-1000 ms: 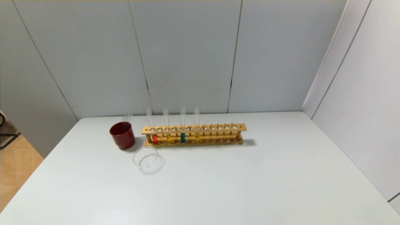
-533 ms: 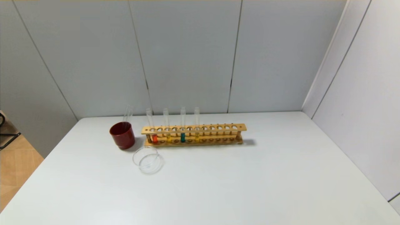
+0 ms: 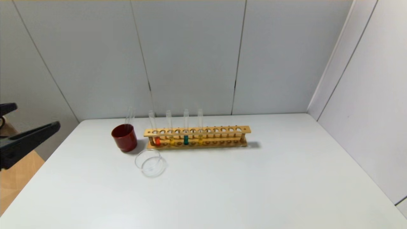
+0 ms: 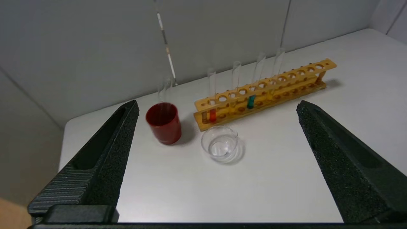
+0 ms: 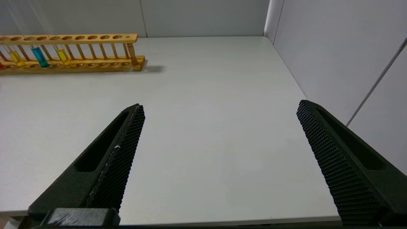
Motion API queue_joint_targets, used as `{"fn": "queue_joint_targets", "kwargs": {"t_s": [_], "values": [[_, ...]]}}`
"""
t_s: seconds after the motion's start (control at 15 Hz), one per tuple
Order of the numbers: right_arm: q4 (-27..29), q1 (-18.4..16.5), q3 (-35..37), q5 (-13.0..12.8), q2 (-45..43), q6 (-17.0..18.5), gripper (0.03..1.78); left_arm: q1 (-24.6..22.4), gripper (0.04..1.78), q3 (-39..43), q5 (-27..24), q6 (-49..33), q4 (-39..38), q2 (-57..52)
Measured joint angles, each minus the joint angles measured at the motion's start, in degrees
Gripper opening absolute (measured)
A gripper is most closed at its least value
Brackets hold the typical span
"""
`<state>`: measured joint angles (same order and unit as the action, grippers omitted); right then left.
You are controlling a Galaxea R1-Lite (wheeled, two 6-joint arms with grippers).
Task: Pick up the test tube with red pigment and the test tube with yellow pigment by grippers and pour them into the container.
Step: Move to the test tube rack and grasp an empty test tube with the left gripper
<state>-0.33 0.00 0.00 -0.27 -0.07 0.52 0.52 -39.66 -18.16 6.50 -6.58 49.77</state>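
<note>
Now the left gripper (image 3: 33, 122) at the table's (image 3: 222, 184) left edge (previously unseen) — fingers apart.

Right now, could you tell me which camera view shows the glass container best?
The left wrist view: the container sits close, centred, rim and walls distinct. The head view shows it smaller, beside the red cup. The right wrist view misses it.

the left pincer (image 3: 30, 122) is cut off by the head view's left edge, only two black fingers showing. in the right wrist view the wooden rack (image 5: 73, 52) runs off the edge, leaving a sliver of the red tube (image 5: 1, 65).
</note>
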Motion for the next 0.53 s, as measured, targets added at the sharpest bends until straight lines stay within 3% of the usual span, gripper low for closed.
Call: {"fn": "queue_joint_targets", "kwargs": {"t_s": [0.2,0.53], "values": [[0.0,0.0,0.0,0.0,0.0,0.0,1.75,0.1,1.75,-0.3,-3.6,0.0,-7.4,9.2],[0.0,0.0,0.0,0.0,0.0,0.0,1.75,0.4,1.75,0.8,-4.1,-0.5,-16.6,21.5]]}}
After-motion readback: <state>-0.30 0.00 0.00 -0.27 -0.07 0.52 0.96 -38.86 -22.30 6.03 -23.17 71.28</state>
